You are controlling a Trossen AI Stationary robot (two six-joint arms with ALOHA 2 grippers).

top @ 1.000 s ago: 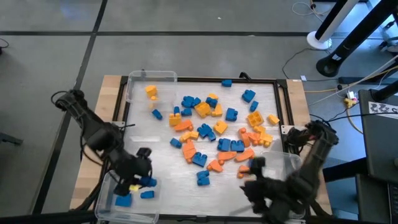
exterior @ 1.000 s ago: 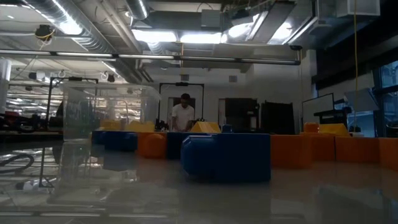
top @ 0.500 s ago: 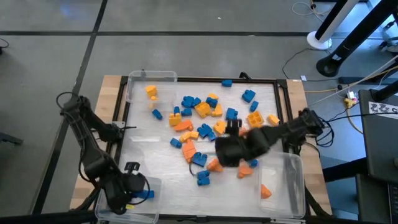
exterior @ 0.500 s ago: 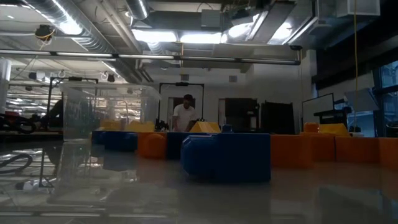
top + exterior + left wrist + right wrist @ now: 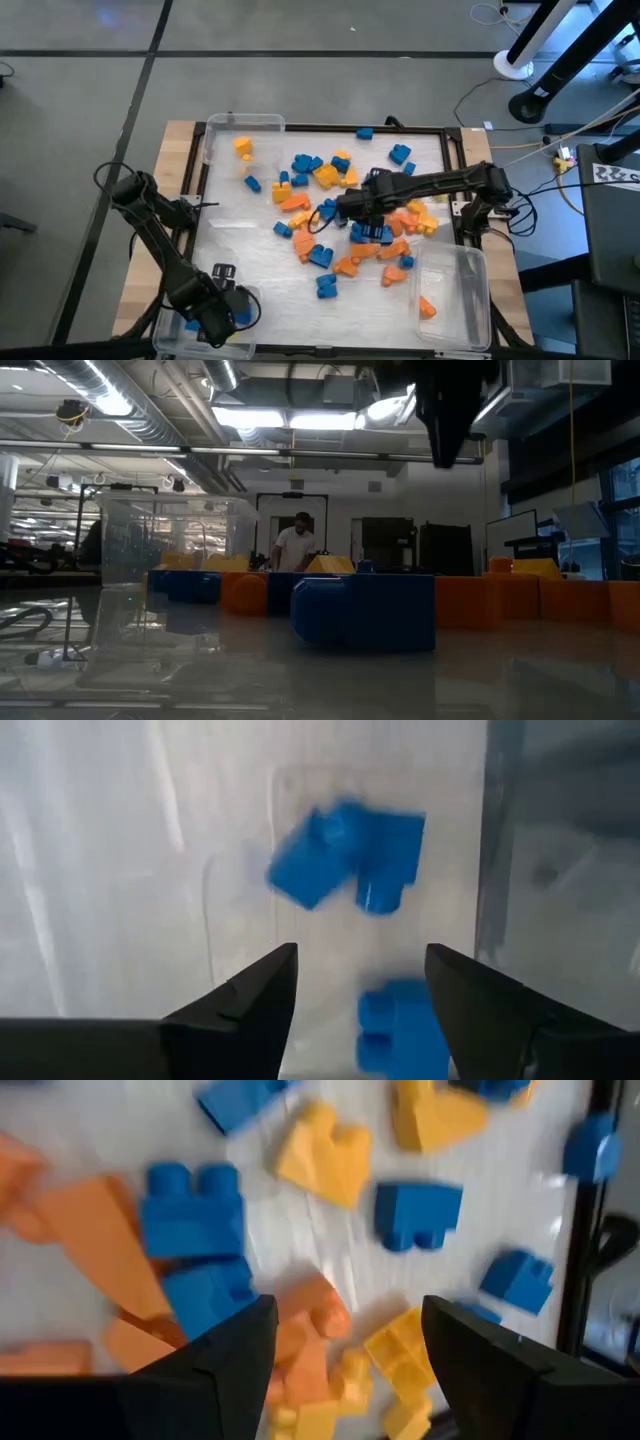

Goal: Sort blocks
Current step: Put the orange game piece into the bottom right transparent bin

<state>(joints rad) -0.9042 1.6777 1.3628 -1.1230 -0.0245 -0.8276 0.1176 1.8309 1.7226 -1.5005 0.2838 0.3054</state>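
Fingers on my left gripper (image 5: 355,985) stand apart with nothing between them; in its wrist view I see three blue blocks (image 5: 345,855) lying loose on the clear floor of the near-left bin (image 5: 240,300), beyond the tips. From the high view that gripper (image 5: 215,318) hangs over that bin at the near-left corner of the surface (image 5: 180,180).

Fingers on my right gripper (image 5: 345,1335) are also spread wide and empty. That gripper (image 5: 352,206) is stretched out over the middle of the tray, above the main scatter of blocks (image 5: 340,215). Its wrist view shows a two-stud blue block (image 5: 192,1210), an orange block (image 5: 305,1325) straight ahead between the tips, and a yellow block (image 5: 325,1152) farther off.

Most blocks lie mixed across the tray centre: blue, orange, yellow, many touching. One orange block (image 5: 427,308) sits in the near-right bin (image 5: 470,290). One yellow block (image 5: 243,147) sits in the far-left bin (image 5: 245,123).

Low view: a large blue block (image 5: 365,610) close up, orange ones behind it, a person (image 5: 295,545) standing far back in the room.
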